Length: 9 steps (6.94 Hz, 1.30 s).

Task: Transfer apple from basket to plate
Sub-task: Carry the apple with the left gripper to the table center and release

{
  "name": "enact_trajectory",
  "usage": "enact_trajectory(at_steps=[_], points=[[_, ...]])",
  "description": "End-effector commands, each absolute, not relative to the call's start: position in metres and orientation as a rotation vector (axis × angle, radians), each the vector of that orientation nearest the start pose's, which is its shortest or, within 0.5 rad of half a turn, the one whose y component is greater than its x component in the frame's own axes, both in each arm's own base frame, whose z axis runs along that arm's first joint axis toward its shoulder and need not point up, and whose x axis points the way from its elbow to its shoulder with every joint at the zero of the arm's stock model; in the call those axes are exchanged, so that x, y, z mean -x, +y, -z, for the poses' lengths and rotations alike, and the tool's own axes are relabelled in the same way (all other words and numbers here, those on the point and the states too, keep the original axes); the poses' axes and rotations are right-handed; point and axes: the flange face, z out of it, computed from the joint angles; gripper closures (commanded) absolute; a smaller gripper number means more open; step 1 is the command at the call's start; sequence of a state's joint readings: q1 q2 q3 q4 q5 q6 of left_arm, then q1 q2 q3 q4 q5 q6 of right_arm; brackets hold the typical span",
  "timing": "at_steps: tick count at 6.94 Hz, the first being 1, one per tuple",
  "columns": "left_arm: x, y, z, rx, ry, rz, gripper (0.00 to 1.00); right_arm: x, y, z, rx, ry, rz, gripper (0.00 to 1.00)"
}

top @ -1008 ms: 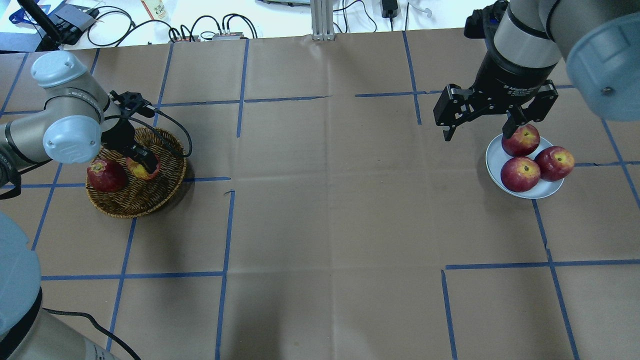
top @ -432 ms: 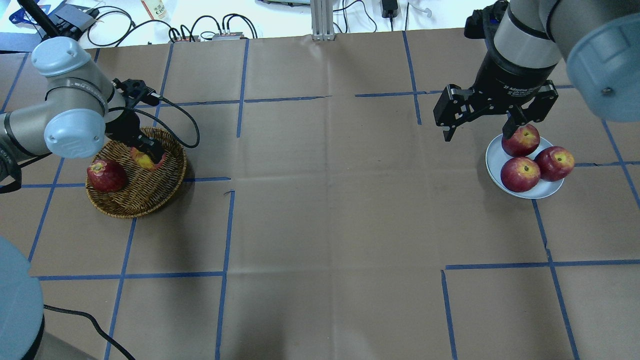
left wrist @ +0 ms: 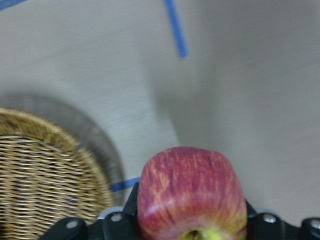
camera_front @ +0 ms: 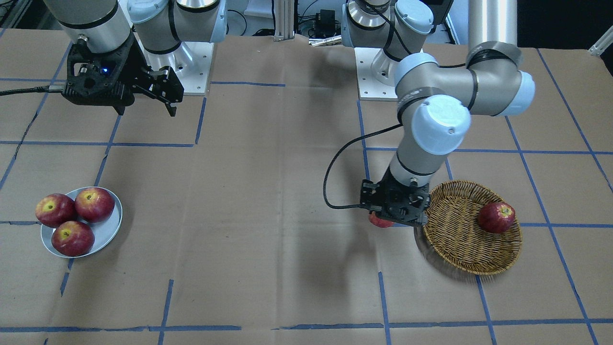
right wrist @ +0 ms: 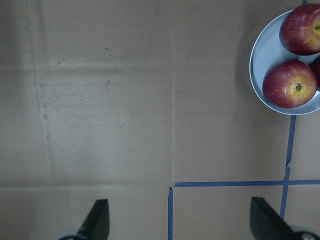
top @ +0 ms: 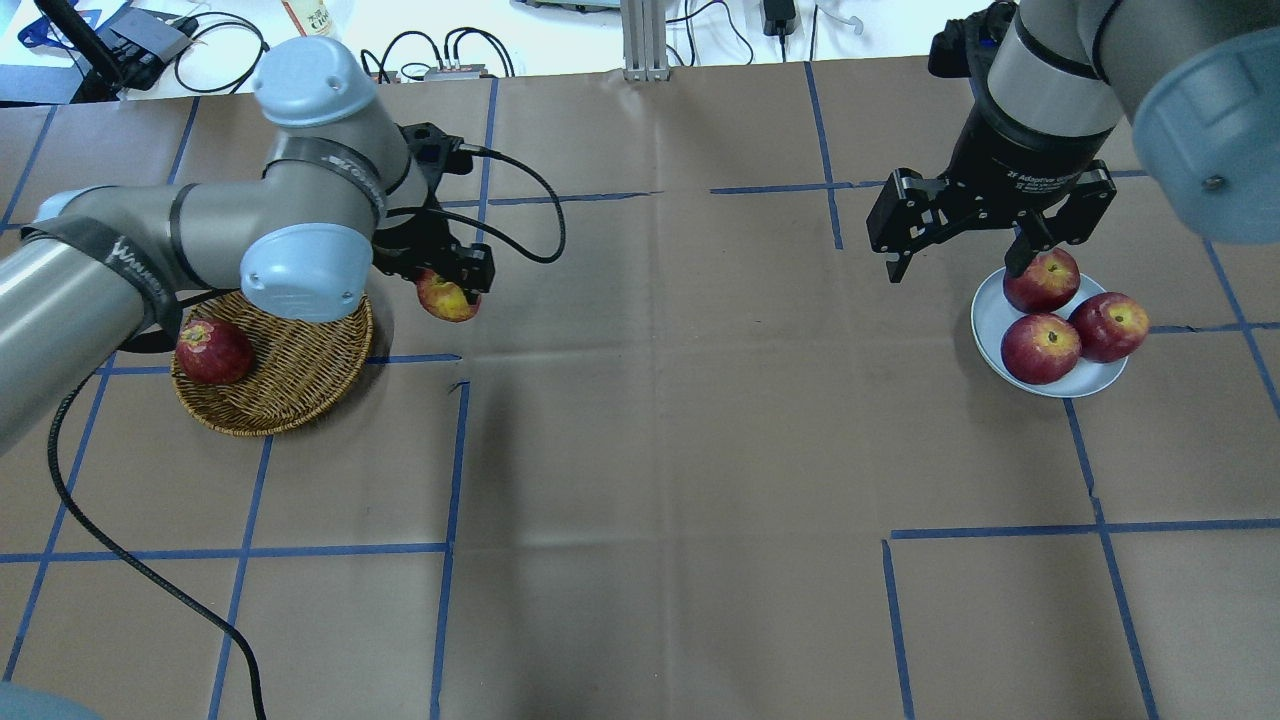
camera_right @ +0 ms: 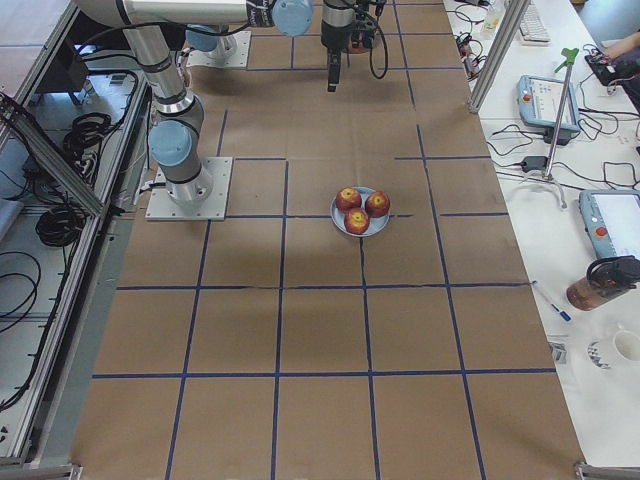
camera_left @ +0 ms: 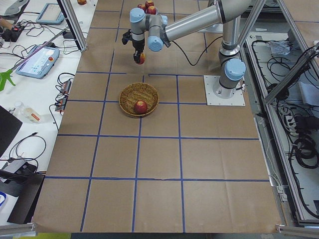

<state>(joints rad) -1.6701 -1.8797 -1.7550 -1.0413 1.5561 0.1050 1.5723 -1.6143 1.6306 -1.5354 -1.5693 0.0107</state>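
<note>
Since the earlier overhead frame, the left end effector (top: 452, 290) has carried the apple (top: 447, 300) out of the basket (top: 285, 395). It is now past the basket's rim on the side facing the plate (top: 988, 318). The right end effector (top: 957, 270) has not moved.

Overhead view: the left end effector is closed on the apple, which is clear of the basket and just beside its rim. One dark red apple (top: 212, 351) lies in the basket. The plate is well apart from the basket at the other end of the counter (top: 650, 450) and carries three apples (top: 1040, 348). The right end effector is spread wide with nothing in it, also well apart from the basket.

Front-facing view: the apple shows only as a red edge under the left end effector, beside the basket rim.

Exterior left view: the apple is held in the air beyond the basket, above the counter.

Exterior right view: the plate and its three apples are visible. The basket is at the top edge, mostly hidden behind the end effectors.

Left wrist view: the apple sits between the fingers, streaked pinkish-red, with a yellow-green stem hollow at the bottom edge. The basket rim is at lower left, apart from the apple.

Right wrist view: both fingertips stand far apart at the bottom corners with bare counter between them. The plate is at upper right.
</note>
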Motion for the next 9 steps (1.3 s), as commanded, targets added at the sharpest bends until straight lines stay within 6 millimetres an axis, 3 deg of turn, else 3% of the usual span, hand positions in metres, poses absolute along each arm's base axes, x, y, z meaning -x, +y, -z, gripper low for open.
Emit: enact_trajectory(at_steps=[1, 3, 7, 8, 9], points=[[0.291, -0.555, -0.254, -0.215, 3.163, 0.062, 0.79, -0.134, -0.468, -0.476, -0.015, 3.139, -0.084, 0.0], [0.343, -0.566, -0.226, -0.186, 3.169, 0.083, 0.78, -0.134, -0.468, -0.476, -0.012, 3.138, -0.082, 0.0], [0.359, -0.574, -0.192, -0.212, 3.167, 0.068, 0.75, -0.134, -0.468, -0.477, -0.015, 3.139, -0.08, 0.0], [0.362, -0.572, -0.191, -0.222, 3.165, 0.068, 0.58, -0.134, -0.468, -0.477, -0.012, 3.139, -0.079, 0.0], [0.364, -0.571, -0.19, -0.227, 3.166, 0.065, 0.57, -0.134, -0.468, -0.477, -0.014, 3.139, -0.079, 0.0]])
